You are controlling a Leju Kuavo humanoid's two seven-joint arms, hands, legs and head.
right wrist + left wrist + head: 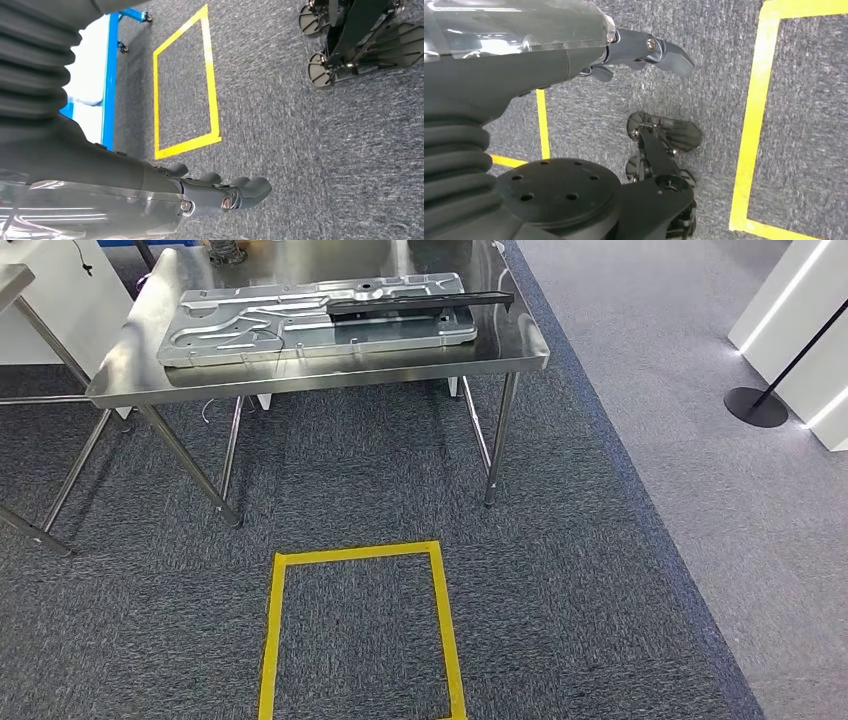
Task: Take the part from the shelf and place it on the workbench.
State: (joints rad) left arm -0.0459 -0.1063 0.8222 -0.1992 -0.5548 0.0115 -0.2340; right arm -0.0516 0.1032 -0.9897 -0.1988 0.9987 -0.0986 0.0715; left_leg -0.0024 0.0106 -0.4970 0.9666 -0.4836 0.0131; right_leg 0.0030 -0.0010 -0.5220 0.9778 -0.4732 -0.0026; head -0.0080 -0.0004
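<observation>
Head view showed the metal part (320, 318) already lying flat on the workbench (520, 345) in the upper left of the frame, while the left hand (644, 52) and right hand (220, 192) hung empty, fingers loosely apart, so little seemed left

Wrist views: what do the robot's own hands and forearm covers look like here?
Each arm ends in a dark grey ribbed, bellows-like cover, then a smooth dark grey shell with a glossy, reflective clear panel. The left hand has dark grey-blue fingers with small round metal pins at the knuckles. The right hand matches it: the same dark rounded fingers and silver pin heads. No loose cables or printed markings are visible.
</observation>
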